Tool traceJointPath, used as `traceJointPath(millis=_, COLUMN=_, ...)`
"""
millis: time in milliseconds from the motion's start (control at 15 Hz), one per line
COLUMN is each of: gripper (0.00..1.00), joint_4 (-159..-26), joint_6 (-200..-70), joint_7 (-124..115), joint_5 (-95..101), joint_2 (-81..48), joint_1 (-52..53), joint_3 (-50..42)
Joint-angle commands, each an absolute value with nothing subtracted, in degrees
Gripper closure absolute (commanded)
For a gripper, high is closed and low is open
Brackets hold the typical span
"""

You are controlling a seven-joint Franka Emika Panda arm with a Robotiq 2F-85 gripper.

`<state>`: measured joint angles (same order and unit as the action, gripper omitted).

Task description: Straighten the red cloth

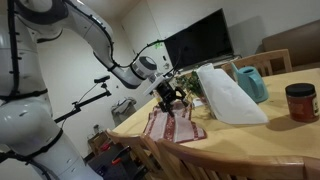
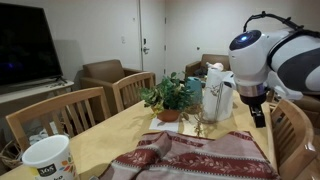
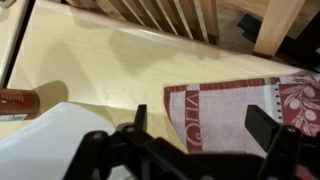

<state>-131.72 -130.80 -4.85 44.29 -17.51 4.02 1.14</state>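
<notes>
In an exterior view: one red cloth (image 1: 172, 126) spread at the tabletop (image 1: 250, 140) edge, one claw (image 1: 170, 98) above it. In an exterior view: red cloth (image 2: 190, 155) in front of one potted plant (image 2: 170, 97). Wrist view: claw (image 3: 200, 122) spread wide, empty, over red cloth (image 3: 225, 105).

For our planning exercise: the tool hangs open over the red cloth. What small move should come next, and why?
Probably lower the tool onto the edge of the red cloth below it and pinch. The wrist view shows its jaws wide apart, holding nothing, and in an exterior view the cloth looks wrinkled, so a pull seems needed.
</notes>
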Motion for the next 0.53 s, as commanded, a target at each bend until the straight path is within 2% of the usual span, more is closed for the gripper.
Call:
traceJointPath(millis=0, gripper=0.00, joint_4=-134.70, joint_6=-129.60, joint_7=-6.86, joint_5=45.13, joint_2=-16.36, joint_1=7.49, joint_3=3.18)
traceJointPath(millis=467, gripper=0.00, joint_4=-134.76, joint_6=-130.62, joint_7=-9.29, joint_5=45.18, joint_2=-18.63, joint_1=11.02, joint_3=4.96)
